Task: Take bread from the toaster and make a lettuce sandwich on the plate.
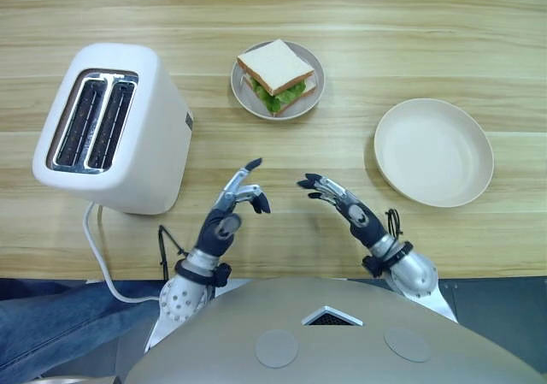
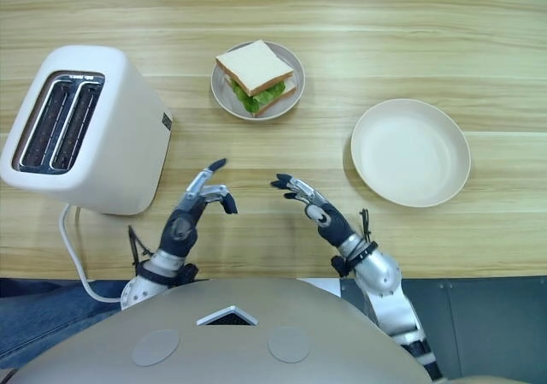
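Left hand (image 1: 229, 215) near toaster (image 1: 145, 136) corner

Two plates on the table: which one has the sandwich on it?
The small grey plate next to the toaster carries the lettuce sandwich. The other plate, on the robot's right, is larger and beige.

Bright, even light from overhead washes the wooden surface (image 1: 410, 25). Soft, faint shadows hug the toaster (image 1: 128, 119) base, left of the left robot hand (image 1: 229, 211).
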